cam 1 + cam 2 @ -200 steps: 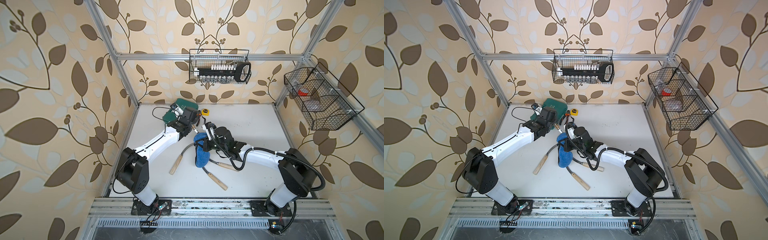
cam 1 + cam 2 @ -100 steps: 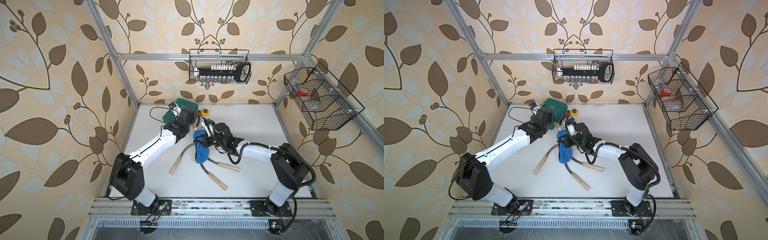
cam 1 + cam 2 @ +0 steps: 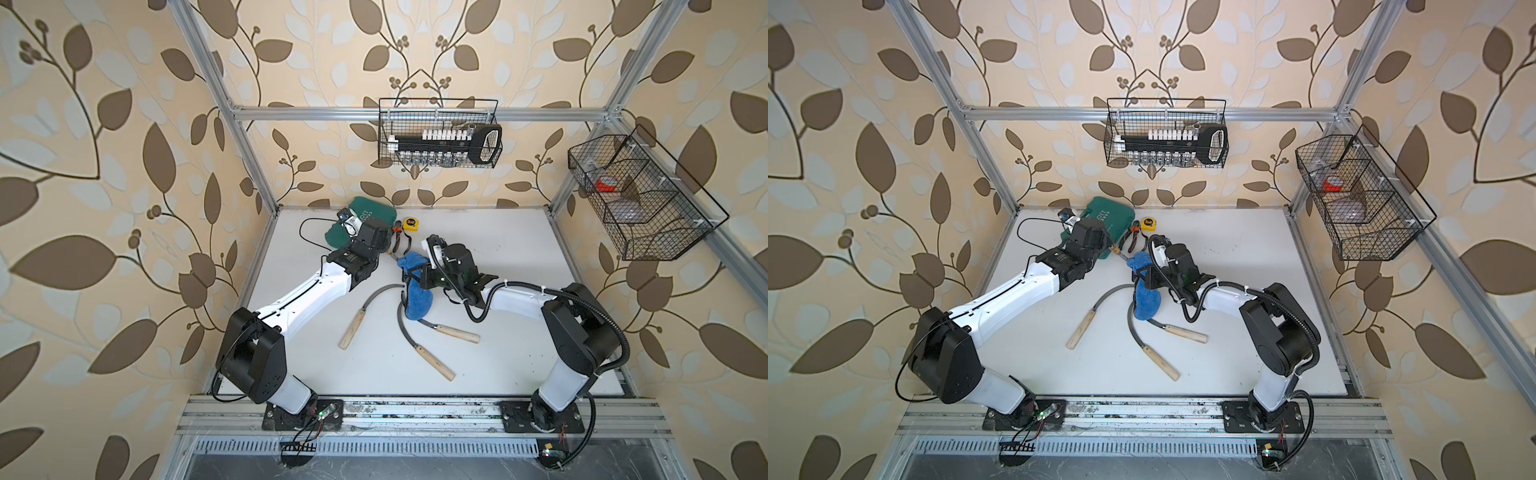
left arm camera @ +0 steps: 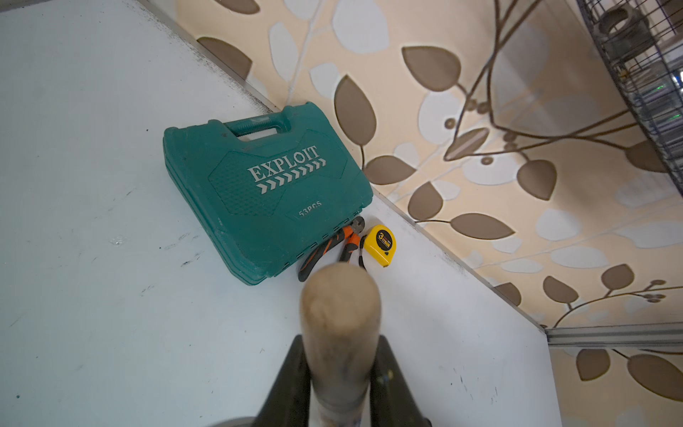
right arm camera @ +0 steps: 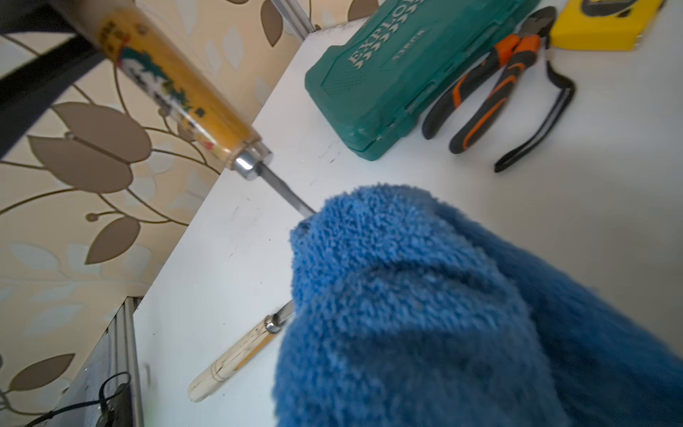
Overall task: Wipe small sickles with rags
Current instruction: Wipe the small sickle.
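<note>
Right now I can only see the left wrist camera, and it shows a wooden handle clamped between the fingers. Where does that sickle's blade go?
Observer: The blade runs into a blue cloth, which hides its tip.
Operator: What is holding the cloth?
Observer: The right gripper is shut on the cloth, and one end of it hangs down toward the table.
Operator: Any other sickles around?
Observer: Three sickles lie on the table on the near side of the cloth, with their handles pointing away from it.
</note>
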Available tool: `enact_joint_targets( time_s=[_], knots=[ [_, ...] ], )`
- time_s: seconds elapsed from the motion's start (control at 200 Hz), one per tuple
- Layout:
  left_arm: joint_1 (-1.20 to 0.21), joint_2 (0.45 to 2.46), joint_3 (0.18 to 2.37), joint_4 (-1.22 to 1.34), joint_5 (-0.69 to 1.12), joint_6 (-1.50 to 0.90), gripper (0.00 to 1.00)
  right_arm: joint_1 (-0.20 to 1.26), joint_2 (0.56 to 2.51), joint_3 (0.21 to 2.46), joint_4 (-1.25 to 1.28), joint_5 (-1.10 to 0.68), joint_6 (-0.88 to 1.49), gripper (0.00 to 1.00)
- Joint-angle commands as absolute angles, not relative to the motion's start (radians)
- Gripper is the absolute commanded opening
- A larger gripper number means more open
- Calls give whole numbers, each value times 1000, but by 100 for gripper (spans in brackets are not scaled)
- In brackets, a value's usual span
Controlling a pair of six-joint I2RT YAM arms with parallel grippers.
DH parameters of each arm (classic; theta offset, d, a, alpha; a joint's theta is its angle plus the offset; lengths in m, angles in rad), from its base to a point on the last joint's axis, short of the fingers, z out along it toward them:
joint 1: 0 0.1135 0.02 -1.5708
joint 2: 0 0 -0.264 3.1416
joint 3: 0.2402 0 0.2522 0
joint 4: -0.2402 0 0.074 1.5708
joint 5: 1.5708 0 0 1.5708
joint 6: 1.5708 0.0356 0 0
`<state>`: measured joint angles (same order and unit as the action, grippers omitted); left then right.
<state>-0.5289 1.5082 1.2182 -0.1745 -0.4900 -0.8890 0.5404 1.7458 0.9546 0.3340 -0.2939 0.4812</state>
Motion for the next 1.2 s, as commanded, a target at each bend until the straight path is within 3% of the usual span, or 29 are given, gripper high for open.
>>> enact_joint_targets(
  time_s=[0.0,0.285,0.78,1.0,1.2],
  knots=[
    [-525,1451,1215,-154,-514,-873,0,490,1724,910,343,-243,492,0],
    [-526,1461,1217,-145,-501,-884,0,482,1715,892,361,-246,483,0],
    [-525,1493,1226,-144,-465,-908,0,722,1704,1035,320,-206,436,0],
    [-525,1475,1215,-151,-471,-906,0,694,1746,1065,305,-196,454,0],
    [-525,1450,1189,-134,-472,-899,0,569,1752,1018,317,-221,483,0]
  ],
)
